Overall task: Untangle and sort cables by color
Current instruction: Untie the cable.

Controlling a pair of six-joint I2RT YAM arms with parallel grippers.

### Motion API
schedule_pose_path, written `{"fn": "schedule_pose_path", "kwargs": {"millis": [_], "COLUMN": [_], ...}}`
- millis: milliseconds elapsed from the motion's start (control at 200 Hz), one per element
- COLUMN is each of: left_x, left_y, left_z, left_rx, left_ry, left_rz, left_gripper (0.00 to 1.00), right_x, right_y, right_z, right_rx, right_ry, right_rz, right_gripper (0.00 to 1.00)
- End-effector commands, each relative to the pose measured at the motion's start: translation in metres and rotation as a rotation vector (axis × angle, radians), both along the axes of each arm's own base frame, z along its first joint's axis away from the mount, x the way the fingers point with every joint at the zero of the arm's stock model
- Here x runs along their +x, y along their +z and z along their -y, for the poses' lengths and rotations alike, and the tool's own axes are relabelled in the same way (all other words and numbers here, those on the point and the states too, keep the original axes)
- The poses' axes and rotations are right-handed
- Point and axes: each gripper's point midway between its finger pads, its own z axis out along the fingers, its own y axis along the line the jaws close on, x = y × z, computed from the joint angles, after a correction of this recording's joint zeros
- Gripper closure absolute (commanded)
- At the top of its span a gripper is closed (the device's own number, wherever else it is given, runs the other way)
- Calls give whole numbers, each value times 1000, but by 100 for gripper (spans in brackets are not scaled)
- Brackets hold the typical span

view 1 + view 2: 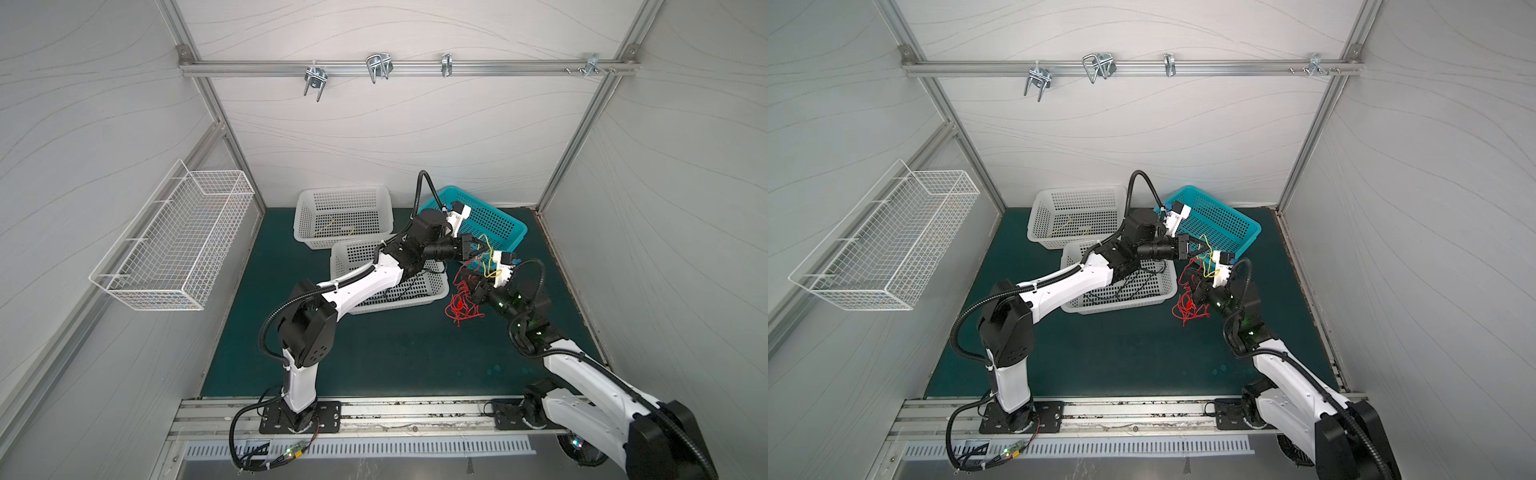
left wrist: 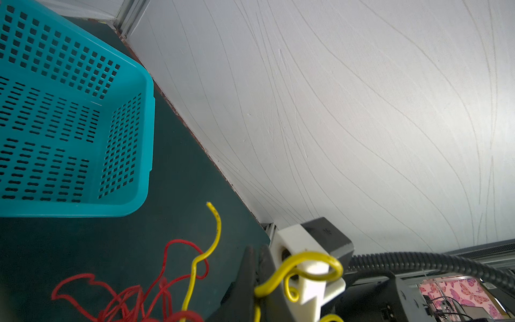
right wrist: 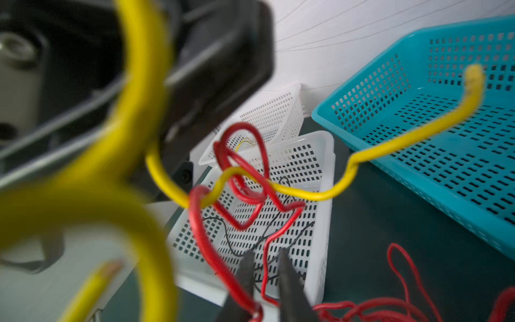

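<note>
My left gripper [image 1: 473,246] [image 2: 257,278] is shut on a yellow cable [image 1: 487,248] [image 2: 216,237] and holds it above the mat beside the teal basket [image 1: 521,232]. That yellow cable [image 3: 306,193] is knotted through loops of a red cable [image 3: 242,172]. My right gripper [image 1: 471,280] [image 3: 264,255] sits just below it, slightly open by a red strand, with its tips narrowly apart. The red cables [image 1: 459,305] [image 1: 1187,307] hang in a tangle down to the mat. Black cables [image 1: 399,291] lie in the near white basket, and thin yellow cables [image 1: 332,228] in the far one.
The near white basket [image 1: 442,297] lies under the left arm, and the far white basket [image 1: 301,208] stands against the back wall. The right wall is close to both grippers. A wire basket [image 1: 166,249] hangs on the left wall, and metal hooks [image 1: 378,66] on the rail.
</note>
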Motion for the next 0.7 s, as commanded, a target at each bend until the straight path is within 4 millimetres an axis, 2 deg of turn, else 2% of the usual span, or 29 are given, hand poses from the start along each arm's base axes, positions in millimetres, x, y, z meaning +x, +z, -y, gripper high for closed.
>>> {"fn": "schedule_pose_path", "kwargs": {"millis": [0, 85, 190, 475, 585, 695], "left_x": [4, 5, 10, 19, 25, 32], "left_y": [20, 21, 27, 51, 55, 60], "left_z": [6, 1, -9, -35, -47, -59], "left_rx": [-51, -20, 0, 41, 88, 136], "left_ry": [6, 22, 50, 109, 161, 213], "left_rz": [46, 66, 91, 169, 217, 259], "left_gripper": [100, 100, 100, 100, 100, 100], "right_x": [12, 14, 12, -15, -25, -31], "right_y": [7, -12, -39, -102, -116, -121], "right_z": [8, 20, 45, 112, 124, 132], "right_rx": [1, -37, -78, -73, -58, -80], "right_ry": [-81, -153, -276, -535, -573, -600], "right_rz": [26, -41, -130, -353, -408, -437], "right_gripper": [100, 100, 100, 100, 100, 100]}}
